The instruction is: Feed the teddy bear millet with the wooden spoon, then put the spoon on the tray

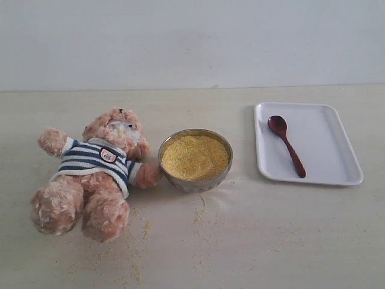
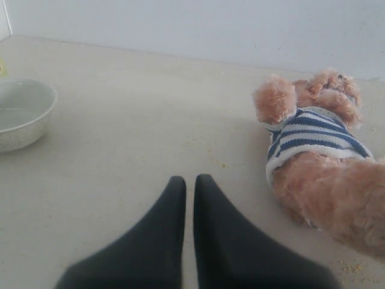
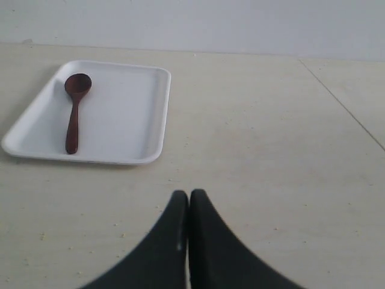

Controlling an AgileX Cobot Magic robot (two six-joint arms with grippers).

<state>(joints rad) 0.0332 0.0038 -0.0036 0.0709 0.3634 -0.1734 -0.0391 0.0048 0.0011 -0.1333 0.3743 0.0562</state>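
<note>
The teddy bear (image 1: 96, 171) lies on its back at the left of the table, one arm against the metal bowl (image 1: 196, 182) heaped with millet (image 1: 194, 157). On the white tray (image 1: 328, 162) at the right lies the wooden spoon (image 1: 286, 144), its round end toward the far wall. The exterior view shows neither gripper. My left gripper (image 2: 189, 180) is shut and empty above bare table, the bear (image 2: 319, 156) off to one side. With its fingers pressed together, my right gripper (image 3: 189, 194) is shut and empty, well short of the tray (image 3: 135, 120) and spoon (image 3: 74, 111).
Loose millet grains (image 1: 141, 232) are scattered on the table in front of the bear and the metal bowl. A pale speckled empty bowl (image 2: 21, 114) stands at the edge of the left wrist view. A white wall runs behind the table.
</note>
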